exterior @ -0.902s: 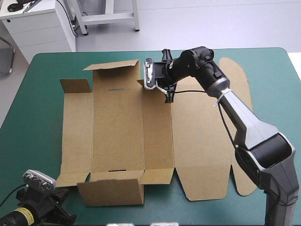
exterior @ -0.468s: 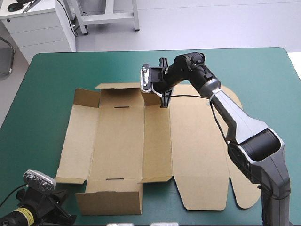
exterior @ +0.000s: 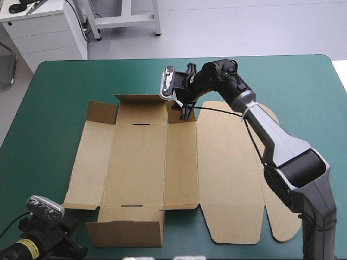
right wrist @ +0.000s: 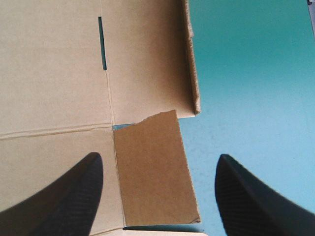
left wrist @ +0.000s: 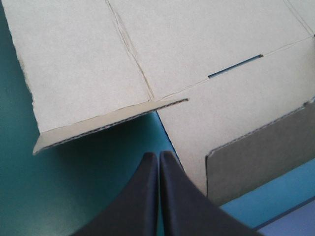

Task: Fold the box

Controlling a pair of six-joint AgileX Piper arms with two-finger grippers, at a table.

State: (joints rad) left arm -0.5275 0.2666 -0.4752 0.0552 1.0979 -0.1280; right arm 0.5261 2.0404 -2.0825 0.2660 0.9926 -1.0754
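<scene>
box of flat-cut brown board (exterior: 140,162): spread mid-table on teal-green cover (exterior: 49,108), near flap (exterior: 126,226) at 6 o'clock raised | writing: yellow label (exterior: 25,250) on left arm, print too small to read | right gripper (right wrist: 158,158): fingers wide apart over small flap (right wrist: 155,167) at 12 o'clock edge | left gripper (left wrist: 158,155): fingers pressed together, 7 o'clock corner

The box (exterior: 141,162) is plain brown board with no print, and its cut edges show a darker corrugated line. The small flap (right wrist: 152,167) between the right fingers (right wrist: 59,196) is a deeper brown. Those and the left fingers (left wrist: 142,196) are black. The counter (exterior: 54,108) cover beside them is an even teal-green.
</scene>
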